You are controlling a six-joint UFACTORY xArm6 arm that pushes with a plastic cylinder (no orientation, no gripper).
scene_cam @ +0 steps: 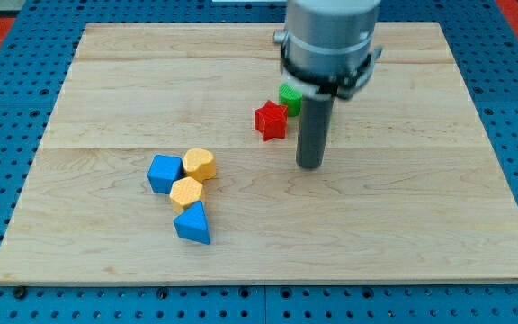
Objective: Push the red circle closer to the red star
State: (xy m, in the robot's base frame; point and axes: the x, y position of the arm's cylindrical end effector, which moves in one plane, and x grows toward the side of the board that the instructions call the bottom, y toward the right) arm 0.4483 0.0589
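Observation:
The red star (271, 120) lies on the wooden board (403, 216) a little above its middle. A green block (290, 96) sits just to the star's upper right, partly hidden by the arm. My tip (309, 166) rests on the board just right of and below the red star, a short gap away from it. No red circle shows in the view; it may be hidden behind the arm.
A cluster lies at the lower left: a blue cube (165, 173), a yellow block (199, 164), a second yellow block (187, 192) and a blue triangle (193, 223). The arm's grey body (329, 40) covers the board's top middle.

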